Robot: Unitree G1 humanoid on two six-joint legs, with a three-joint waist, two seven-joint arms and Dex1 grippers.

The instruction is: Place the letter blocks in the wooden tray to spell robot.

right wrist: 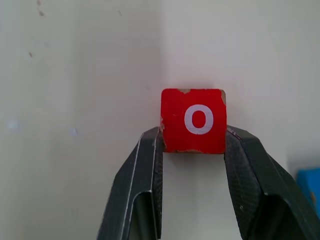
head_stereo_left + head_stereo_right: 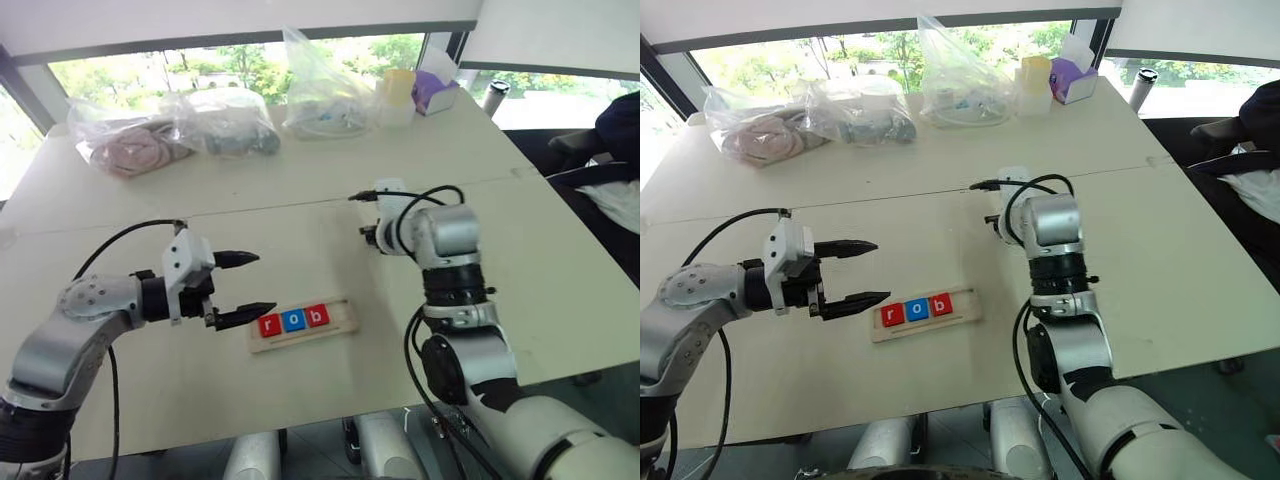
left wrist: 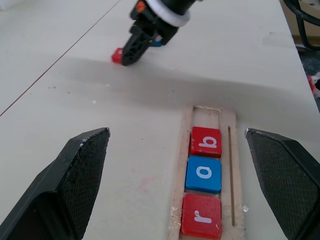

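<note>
At the left, the left gripper (image 2: 245,287) is being held well above the desk (image 2: 560,250) with its jaws spread wide and nothing between them, pointing toward the left end of the wooden tray (image 2: 340,322). In that tray, lying near the front middle of the desk, three letter blocks are being shown already seated side by side: a red r (image 2: 269,325), a blue o (image 2: 293,320) and a red b (image 2: 317,315), filling the left part of the groove while the right part is being left bare. Farther back and to the right, the right gripper (image 1: 192,145) is being pointed down at the desk, its jaws closed on the two sides of a red o block (image 1: 193,120). Judging by this, three of five letters are being counted as done; the second o and a t are being left to place, and a blue block edge (image 1: 309,187), its letter not readable, is being glimpsed near the red one. The pale desk is being backed by windows, with plastic bags (image 2: 210,125) and containers (image 2: 400,95) lying along its far edge.
</note>
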